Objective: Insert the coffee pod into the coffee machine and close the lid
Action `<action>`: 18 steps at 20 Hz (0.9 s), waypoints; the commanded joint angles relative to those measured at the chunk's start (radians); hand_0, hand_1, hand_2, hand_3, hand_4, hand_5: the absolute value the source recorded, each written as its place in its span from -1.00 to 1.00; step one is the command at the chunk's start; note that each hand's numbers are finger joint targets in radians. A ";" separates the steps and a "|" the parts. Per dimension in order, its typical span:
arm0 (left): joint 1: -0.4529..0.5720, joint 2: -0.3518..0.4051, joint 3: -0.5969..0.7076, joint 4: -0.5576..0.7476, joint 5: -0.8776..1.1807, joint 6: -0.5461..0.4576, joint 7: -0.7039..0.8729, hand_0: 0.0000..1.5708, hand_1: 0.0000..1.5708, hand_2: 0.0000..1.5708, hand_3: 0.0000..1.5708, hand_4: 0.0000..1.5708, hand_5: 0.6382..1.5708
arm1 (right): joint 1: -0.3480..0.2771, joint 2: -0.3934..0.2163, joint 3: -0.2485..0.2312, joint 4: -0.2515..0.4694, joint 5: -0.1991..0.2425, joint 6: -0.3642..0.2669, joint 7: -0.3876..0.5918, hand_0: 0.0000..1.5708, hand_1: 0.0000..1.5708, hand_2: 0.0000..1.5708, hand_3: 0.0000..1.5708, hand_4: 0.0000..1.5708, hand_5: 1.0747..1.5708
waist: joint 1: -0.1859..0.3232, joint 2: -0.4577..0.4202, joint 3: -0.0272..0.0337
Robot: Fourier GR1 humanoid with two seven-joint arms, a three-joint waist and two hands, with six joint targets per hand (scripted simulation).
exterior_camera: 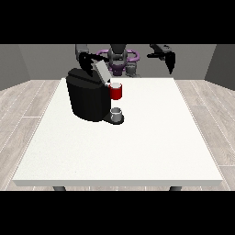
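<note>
The black coffee machine (87, 98) stands on the white table (137, 137), left of the middle. Its grey lid (102, 71) is tilted up and open. A red thing at the machine (116, 92) sits at its front, under the lid. Below that, a small grey thing (117, 113) rests on the machine's base; I cannot tell whether it is the pod. The hand at the view's left (84, 59) is behind the machine's top, close to the lid. The hand at the view's right (170, 62) hangs in the air above the table's far right corner, fingers straight and pointing down, holding nothing.
The robot's torso (118, 57) is behind the table's far edge. The table's near edge (119, 182) runs along the bottom of the view, with wooden floor on both sides.
</note>
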State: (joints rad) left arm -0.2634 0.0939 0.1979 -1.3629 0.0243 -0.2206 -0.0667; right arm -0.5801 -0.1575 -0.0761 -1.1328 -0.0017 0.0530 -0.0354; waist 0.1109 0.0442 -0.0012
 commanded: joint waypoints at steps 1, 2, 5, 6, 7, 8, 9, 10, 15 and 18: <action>-0.054 0.057 0.055 0.052 0.033 0.008 0.003 -1.00 -1.00 -1.00 -1.00 -1.00 1.00 | -0.032 0.012 0.007 0.003 -0.010 0.023 0.037 -1.00 -1.00 -1.00 -1.00 -1.00 1.00 | -0.042 0.012 0.0011; 0.012 -0.017 -0.033 0.000 -0.020 0.029 -0.036 -1.00 -1.00 -1.00 -1.00 -1.00 1.00 | -0.062 0.022 -0.007 0.055 0.009 -0.019 -0.003 -1.00 -1.00 -1.00 -1.00 -0.95 1.00 | 0.012 0.028 0.0012; -0.056 0.017 -0.012 -0.036 0.024 0.017 0.057 -1.00 -1.00 -1.00 -1.00 -1.00 1.00 | -0.034 0.002 -0.008 0.095 0.025 0.008 -0.084 -1.00 -1.00 -1.00 -1.00 -1.00 1.00 | 0.013 0.045 0.0015; -0.001 0.015 -0.018 -0.017 0.024 -0.012 -0.002 -1.00 -1.00 -1.00 -1.00 -1.00 1.00 | -0.070 0.045 0.004 0.077 0.029 -0.042 -0.017 -1.00 -1.00 -1.00 -1.00 -1.00 1.00 | 0.036 0.025 0.0012; 0.020 0.002 -0.021 0.035 -0.008 0.027 -0.047 -1.00 -1.00 -1.00 -1.00 -1.00 1.00 | -0.060 0.039 0.020 0.046 0.021 0.001 -0.001 -1.00 -1.00 -1.00 -1.00 -1.00 1.00 | -0.014 0.012 0.0011; 0.034 -0.001 -0.055 -0.042 0.006 -0.007 0.019 -1.00 -1.00 -1.00 -1.00 -1.00 1.00 | -0.092 -0.003 -0.027 0.107 0.010 0.006 -0.013 -1.00 -1.00 -1.00 -1.00 -1.00 1.00 | 0.044 0.017 0.0014; -0.020 0.031 -0.003 0.011 0.010 0.014 -0.033 -1.00 -1.00 -1.00 -1.00 -1.00 1.00 | -0.068 0.002 0.002 0.093 0.024 0.031 -0.063 -1.00 -1.00 -1.00 -1.00 -1.00 1.00 | 0.002 0.060 0.0012; 0.021 -0.008 -0.058 -0.063 0.003 0.016 0.038 -1.00 -1.00 -1.00 -1.00 -1.00 1.00 | -0.095 0.006 -0.011 0.122 0.033 -0.007 -0.026 -1.00 -1.00 -1.00 -1.00 -1.00 1.00 | 0.054 0.014 0.0014; 0.022 0.000 -0.053 -0.027 -0.004 0.031 -0.005 -1.00 -1.00 -1.00 -1.00 -0.82 1.00 | -0.123 -0.003 -0.005 0.128 0.037 0.019 -0.040 -1.00 -1.00 -1.00 -1.00 -1.00 1.00 | 0.035 0.036 0.0013; 0.024 0.058 0.003 0.036 0.016 -0.001 -0.078 -1.00 -1.00 -1.00 -1.00 -0.79 1.00 | -0.146 0.032 0.017 0.110 0.045 0.006 -0.007 -1.00 -1.00 -1.00 -1.00 -0.86 1.00 | 0.017 0.043 0.0010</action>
State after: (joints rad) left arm -0.2562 0.1281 0.1885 -1.3579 0.0425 -0.2066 -0.0839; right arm -0.6982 -0.1440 -0.0730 -1.0351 0.0314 0.0627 -0.0564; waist 0.1284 0.0749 -0.0004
